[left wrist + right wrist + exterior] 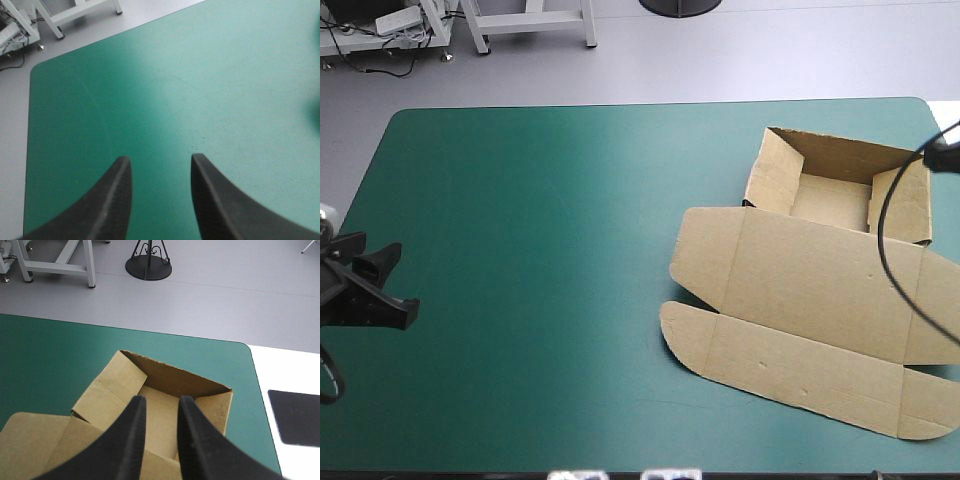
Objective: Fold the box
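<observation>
Far left, near the table's left edge: left gripper of two broad black fin-shaped fingers, about half open over bare teal-green table cover, pinching nothing, well apart from the work. Same story from its own wrist: only cover ahead, no board within reach.

Across on the right half of the table: cut sheet of brown board, the box, partly formed. Toward the far edge, an open tray with walls raised and seemingly tucked. Toward the near edge, the lid lying flat, joined to the tray, with rounded side flaps and a long front strip flat on the cover.

Farthest right: right gripper, raised above the tray and looking down into it, black fingers a narrow gap apart, gripping nothing, apparently touching no board.

Judged as the stage with the tray built and the lid panels left to handle. Probable next move: lower the right gripper to a side flap or the front strip and crease it upward along its score line. Likely calls for bringing the left gripper across to pin the lid, to guard against sliding on the smooth cover.
</observation>
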You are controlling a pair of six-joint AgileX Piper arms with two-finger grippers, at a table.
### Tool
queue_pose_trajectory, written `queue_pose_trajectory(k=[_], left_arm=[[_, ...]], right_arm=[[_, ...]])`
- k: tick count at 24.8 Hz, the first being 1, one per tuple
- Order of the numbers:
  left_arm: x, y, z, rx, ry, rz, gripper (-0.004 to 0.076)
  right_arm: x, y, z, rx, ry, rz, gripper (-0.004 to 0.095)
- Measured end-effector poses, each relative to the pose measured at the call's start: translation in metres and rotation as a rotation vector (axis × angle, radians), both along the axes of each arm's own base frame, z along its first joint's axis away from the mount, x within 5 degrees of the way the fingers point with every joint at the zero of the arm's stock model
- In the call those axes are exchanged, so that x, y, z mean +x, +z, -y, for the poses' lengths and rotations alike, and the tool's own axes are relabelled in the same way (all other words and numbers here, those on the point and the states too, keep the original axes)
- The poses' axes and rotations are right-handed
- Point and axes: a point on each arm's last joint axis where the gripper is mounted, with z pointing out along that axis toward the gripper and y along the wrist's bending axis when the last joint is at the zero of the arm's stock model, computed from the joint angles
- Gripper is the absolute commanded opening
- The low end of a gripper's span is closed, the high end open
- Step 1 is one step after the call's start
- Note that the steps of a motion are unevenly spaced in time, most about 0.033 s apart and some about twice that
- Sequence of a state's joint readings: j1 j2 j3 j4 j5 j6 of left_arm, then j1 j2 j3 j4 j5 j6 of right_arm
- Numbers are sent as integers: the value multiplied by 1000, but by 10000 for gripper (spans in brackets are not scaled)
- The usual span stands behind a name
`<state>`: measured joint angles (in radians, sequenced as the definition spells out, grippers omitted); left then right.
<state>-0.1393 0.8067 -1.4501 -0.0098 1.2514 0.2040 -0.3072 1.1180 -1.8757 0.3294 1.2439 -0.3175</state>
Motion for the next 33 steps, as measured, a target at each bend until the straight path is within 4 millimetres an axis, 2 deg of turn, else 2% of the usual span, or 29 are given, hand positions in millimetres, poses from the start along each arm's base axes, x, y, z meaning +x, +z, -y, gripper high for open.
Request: queue_pose_trajectory(k=[4,5,12,14,15,17,19,21,23,26,33], left_arm=[[-22,1,-2,3,-24,53,279],[-33,-3,-4,0,-33,66,279],[-59,-41,-9,1,-29,115,279],[-65,-56,-11,0,-29,128,262],[-67,-63,-11,-4,-27,132,226],[-77,-96,-13,-33,-12,142,163],[-83,-119,-14,-60,-5,157,107],[-86,-135,-13,-84,-12,171,68],[-86,-148,-13,-90,-13,158,46],[-82,-157,-10,-103,-23,132,34],[-74,-169,-7,-128,-34,108,34]], right_arm=[[-40,-20,-13,-11,5,-7,203],[-58,-32,-18,-14,1,-11,203],[-97,-95,-26,-21,-44,-60,203],[-106,-114,-28,-17,-51,-60,190],[-111,-122,-30,-16,-53,-55,178],[-119,-162,-32,2,-65,-67,178],[-124,-189,-33,10,-70,-75,178],[-126,-213,-34,20,-72,-91,178],[-127,-228,-34,25,-74,-105,178],[-126,-235,-34,30,-73,-116,178],[-124,-232,-33,27,-85,-73,178]])
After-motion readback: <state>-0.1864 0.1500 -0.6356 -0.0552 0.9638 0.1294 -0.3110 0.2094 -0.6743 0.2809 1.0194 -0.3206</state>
